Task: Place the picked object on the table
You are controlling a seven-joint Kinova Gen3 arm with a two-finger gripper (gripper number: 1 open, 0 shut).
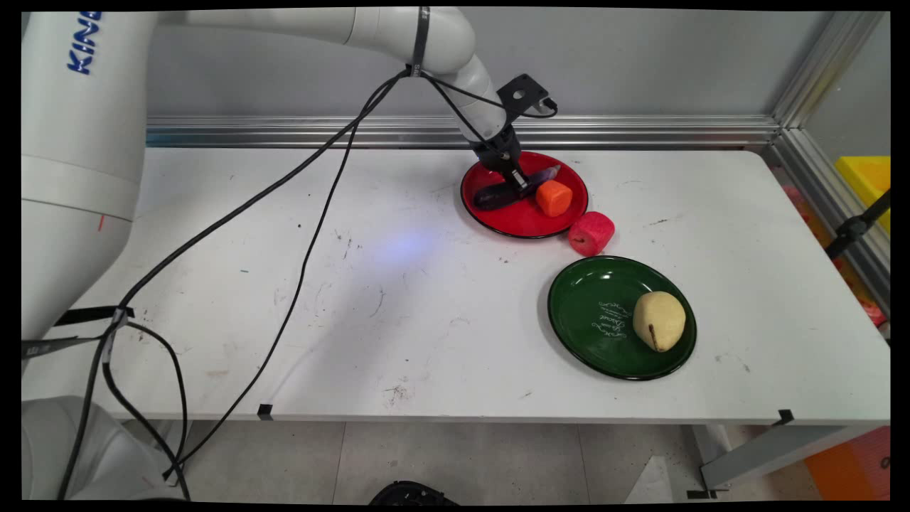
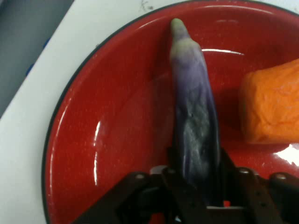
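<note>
- White table (image 1: 426, 320): we record it as the ground on which all else lies; a grey wall stands behind it.
- Green plate (image 1: 597, 313): we find it well nearer the camera than the red plate and a little to the picture's right of it.
- Red plate (image 1: 522, 220) (image 2: 117, 140): our landmark, set at the table's far side, close to the wall.
- Pale pear (image 1: 660, 321): we see it lying on the green plate, so well apart from the red plate.
- Pink-red piece (image 1: 591, 232): on the table, just beside the red plate's rim, between it and the green plate.
- Orange piece (image 1: 554, 198) (image 2: 273, 107): on the red plate, near the eggplant.
- Purple eggplant (image 1: 515, 188) (image 2: 194, 116): lying on the red plate.
- Gripper (image 1: 517, 181) (image 2: 196, 186): lowered onto the red plate; we see its fingers closed round the eggplant's middle, one on either side.
</note>
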